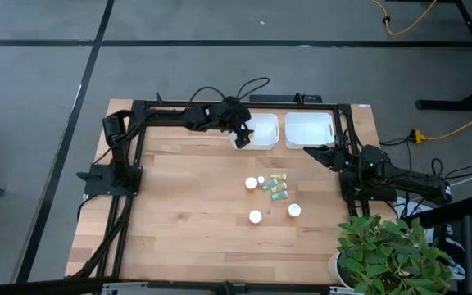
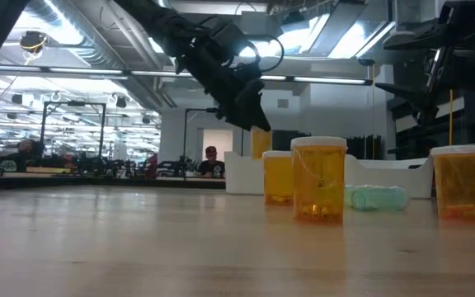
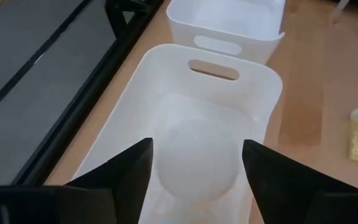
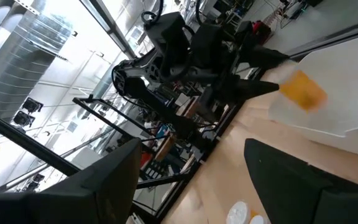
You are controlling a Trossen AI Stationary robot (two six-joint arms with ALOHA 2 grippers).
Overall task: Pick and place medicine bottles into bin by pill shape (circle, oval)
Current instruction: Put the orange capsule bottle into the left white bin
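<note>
Your left gripper (image 1: 242, 138) hangs over the left white bin (image 1: 260, 131), at that bin's near left corner, close to the desk's far edge. Its fingers (image 3: 126, 168) stand apart, and between them your left wrist view shows a round white cap (image 3: 194, 158) of a medicine bottle, seen end-on above the bin's floor; whether the pads touch it you cannot tell from here. In the right wrist view an orange bottle (image 4: 302, 90) shows blurred just under that gripper's tips, above the white bin wall. In the low view a sliver of orange (image 2: 260, 140) shows below the same dark gripper (image 2: 242, 103), behind the bin's rim.

Your right gripper (image 1: 316, 152) waits at the near edge of the right white bin (image 1: 309, 129), toward the desk's right side, with its fingers (image 4: 104, 180) spread wide and nothing between them.

On the desk (image 1: 187, 229), near the middle and slightly toward the right edge, you have the remaining bottles: four white-capped ones (image 1: 255, 216) standing upright, and pale green ones (image 1: 278, 191) lying clustered between them. In the low view two orange bottles (image 2: 318, 179) stand close together, a green one (image 2: 378, 197) lies on its side just beside them, and another orange bottle (image 2: 463, 181) stands apart.
</note>
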